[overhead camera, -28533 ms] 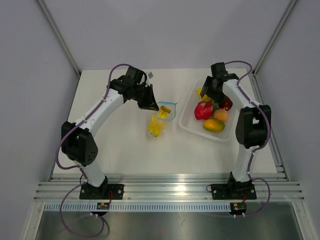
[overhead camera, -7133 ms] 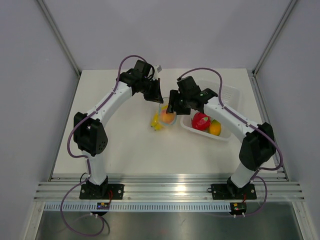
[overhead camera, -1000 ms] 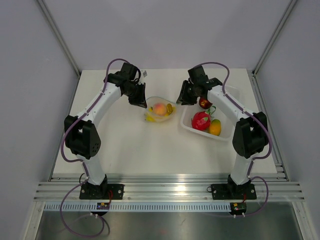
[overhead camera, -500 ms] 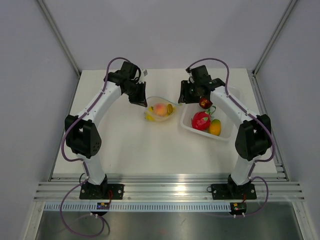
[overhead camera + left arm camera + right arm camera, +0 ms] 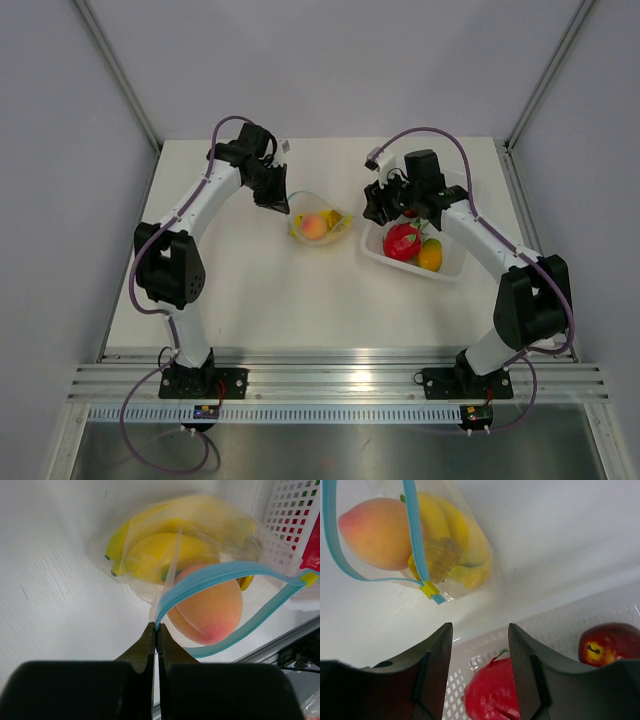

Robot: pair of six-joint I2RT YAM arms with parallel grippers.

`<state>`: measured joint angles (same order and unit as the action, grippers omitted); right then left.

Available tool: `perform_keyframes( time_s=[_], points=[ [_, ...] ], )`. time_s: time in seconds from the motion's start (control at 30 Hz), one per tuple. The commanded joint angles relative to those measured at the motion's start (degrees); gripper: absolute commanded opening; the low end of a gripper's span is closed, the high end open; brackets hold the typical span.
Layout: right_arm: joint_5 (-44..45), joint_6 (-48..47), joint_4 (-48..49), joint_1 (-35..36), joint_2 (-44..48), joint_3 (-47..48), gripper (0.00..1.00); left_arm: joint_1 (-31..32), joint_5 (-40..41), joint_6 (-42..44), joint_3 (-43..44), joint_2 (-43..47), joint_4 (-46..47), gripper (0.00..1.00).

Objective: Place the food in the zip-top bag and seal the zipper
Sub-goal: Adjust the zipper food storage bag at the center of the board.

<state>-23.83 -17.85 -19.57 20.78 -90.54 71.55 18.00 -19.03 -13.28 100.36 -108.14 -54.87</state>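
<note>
- Top external view: the zip-top bag (image 5: 321,224) lies on the white worktop (image 5: 250,290), between the two arms and just left of the white tray (image 5: 455,270).
- The peach (image 5: 316,227) shows orange-pink through the clear plastic, with the yellow banana bunch (image 5: 298,232) beside it.
- The left gripper (image 5: 278,200) sits at the bag's upper left edge. The right gripper (image 5: 378,208) hangs over the tray's left rim, apart from the bag.
- A red fruit (image 5: 402,241) and an orange one (image 5: 430,258) lie in the tray.
- Left wrist view: the left gripper (image 5: 156,630) has its jaws clenched on the light-blue zipper (image 5: 225,575), pinching one end of the strip.
- The strip loops open around the peach (image 5: 210,610), so the mouth is unsealed. A yellow slider tab (image 5: 309,576) sits at its far end.
- The banana bunch (image 5: 160,550) lies deeper inside the crinkly, glossy bag (image 5: 225,515). The tray's perforated wall (image 5: 295,510) is just beyond it.
- Right wrist view: the right gripper (image 5: 480,626) has its jaws released and spread, with nothing between them.
- Ahead lies the bag with the peach (image 5: 375,532) and banana bunch (image 5: 455,530), dulled by the plastic.
- The zipper (image 5: 415,540) crosses them and ends at the slider tab (image 5: 429,589).
- A red apple (image 5: 607,642) and the red fruit (image 5: 490,690) are in the tray (image 5: 560,625).
</note>
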Motion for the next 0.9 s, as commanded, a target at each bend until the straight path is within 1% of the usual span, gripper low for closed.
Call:
perform_keyframes(
  time_s=[0.0, 0.1, 0.17, 0.47, 0.57, 0.73, 0.87],
  points=[
    [-6.83, -10.53, 2.25, -0.39, -0.60, -0.35, 0.56, -0.25, -1.45, 0.89, 2.91, -1.28, -0.06, 0.00],
    [-9.29, -13.08, 6.46, -0.38, 0.28, -4.12, 0.61, -0.51, -1.54, 0.89, 4.41, -2.16, -0.85, 0.00],
    [-11.58, -13.79, 7.53, -0.30, 0.45, -4.66, 0.63, -0.68, -1.54, 1.06, 5.28, -2.87, -1.29, 0.00],
    [-17.91, -15.55, 3.32, 0.23, -2.71, -2.38, 0.63, -1.56, -2.59, 0.62, 7.13, -4.80, -2.17, 0.00],
    [-17.74, -15.64, 3.13, 1.46, -3.50, -2.73, 0.63, -1.74, -2.77, 0.62, 7.66, -5.24, -2.52, 0.00],
    [-17.04, -13.80, 6.12, 2.95, -5.43, -2.47, 0.63, -1.91, -3.38, 0.53, 7.75, -5.16, -2.61, 0.00],
    [-15.80, -11.16, 10.95, 3.22, -6.31, -2.38, 0.64, -1.92, -3.47, 0.53, 7.40, -5.15, -2.61, 0.00]
  ],
)
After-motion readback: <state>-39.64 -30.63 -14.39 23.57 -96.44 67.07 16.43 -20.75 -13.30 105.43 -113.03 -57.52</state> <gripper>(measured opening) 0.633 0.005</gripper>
